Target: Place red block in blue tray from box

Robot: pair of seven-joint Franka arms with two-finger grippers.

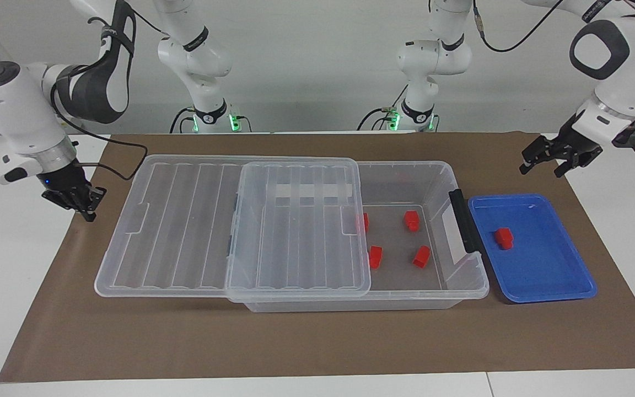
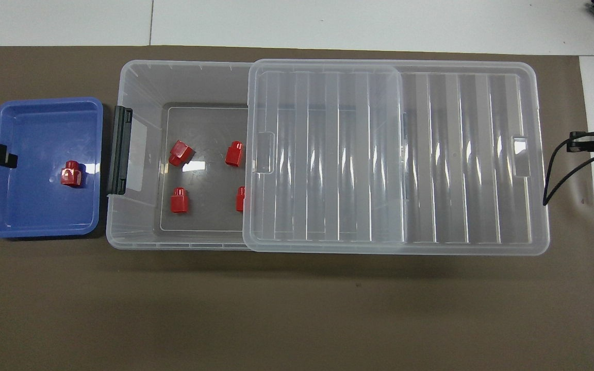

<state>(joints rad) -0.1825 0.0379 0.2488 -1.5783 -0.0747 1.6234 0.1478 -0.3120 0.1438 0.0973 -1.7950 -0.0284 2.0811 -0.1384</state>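
Red block (image 1: 503, 237) sits in blue tray (image 1: 538, 278), below left gripper (image 1: 553, 161), fingers spread, empty; four more in box (image 1: 450, 182); right gripper (image 1: 77, 201) waits past lid (image 1: 185, 220), fingers shut.

One camera sits high across the table and faces the robots, so their bases line the top of its picture and the whole brown mat (image 1: 317, 342) shows from fairly far off. The other hangs high above the robots' own end and looks steeply down and forward, somewhat closer in. Both take in the clear box (image 1: 450, 286) (image 2: 137, 226), its lid (image 1: 185, 220) (image 2: 457, 154) and the blue tray (image 1: 549, 275) (image 2: 39, 206), turned half a turn between them.
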